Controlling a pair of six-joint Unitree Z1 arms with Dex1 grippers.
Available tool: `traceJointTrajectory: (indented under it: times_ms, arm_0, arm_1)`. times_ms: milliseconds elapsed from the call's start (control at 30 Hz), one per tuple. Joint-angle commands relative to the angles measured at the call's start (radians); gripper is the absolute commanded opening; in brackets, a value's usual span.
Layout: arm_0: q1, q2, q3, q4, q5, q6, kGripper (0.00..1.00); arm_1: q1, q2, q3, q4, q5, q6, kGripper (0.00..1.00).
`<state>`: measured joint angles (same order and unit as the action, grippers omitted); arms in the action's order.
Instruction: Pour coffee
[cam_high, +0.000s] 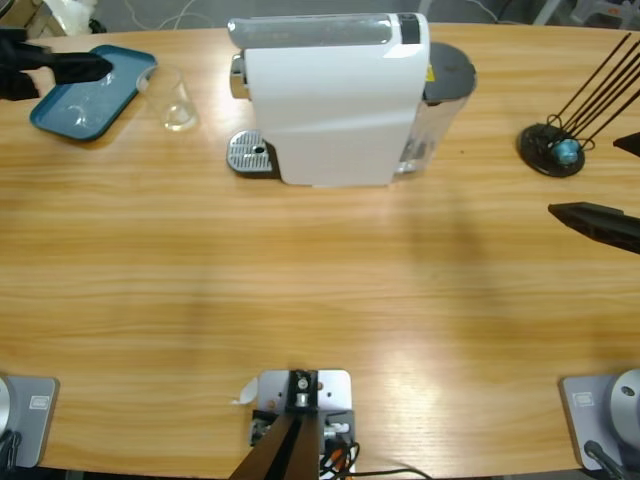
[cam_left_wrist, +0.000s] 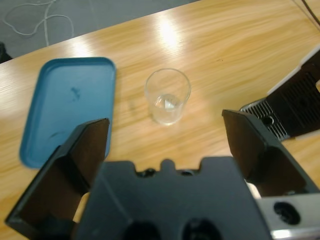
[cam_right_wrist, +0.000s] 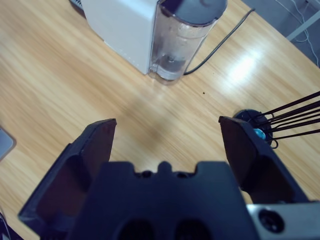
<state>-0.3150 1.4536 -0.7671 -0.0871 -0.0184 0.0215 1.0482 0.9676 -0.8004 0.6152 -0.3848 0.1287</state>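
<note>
A white coffee machine (cam_high: 330, 100) stands at the back middle of the table, its metal drip grate (cam_high: 250, 153) bare. No coffee shows in any view. A clear glass cup (cam_high: 177, 100) stands upright left of the machine and looks empty (cam_left_wrist: 167, 95). My left gripper (cam_high: 70, 70) hovers open over the blue tray (cam_high: 85, 100), with the glass ahead of its fingers (cam_left_wrist: 165, 122). My right gripper (cam_high: 590, 178) is open at the table's right edge and holds nothing (cam_right_wrist: 167, 125). It points toward the machine's water tank (cam_right_wrist: 180, 40).
A black wire capsule stand (cam_high: 550, 148) with one blue capsule (cam_high: 567, 152) sits at the back right, close to my right gripper. The machine's power cable (cam_right_wrist: 220, 45) runs off behind the tank. Bare wood stretches across the table's front half.
</note>
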Motion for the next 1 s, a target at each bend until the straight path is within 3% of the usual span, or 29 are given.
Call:
traceJointTrajectory:
  times_ms: [33, 367, 1000]
  arm_0:
    - [-0.015, 0.212, 0.005, -0.17, -0.066, -0.003, 0.977]
    - [-0.017, 0.31, 0.006, -0.249, -0.055, 0.014, 0.977]
    - [-0.019, 0.363, 0.005, -0.328, 0.029, 0.032, 0.977]
  arm_1:
    - [-0.022, 0.006, 0.072, -0.122, 0.034, -0.018, 0.908]
    - [-0.179, 0.085, 0.151, -0.305, 0.134, -0.106, 0.907]
    - [-0.186, 0.093, 0.162, -0.321, 0.134, -0.106, 0.904]
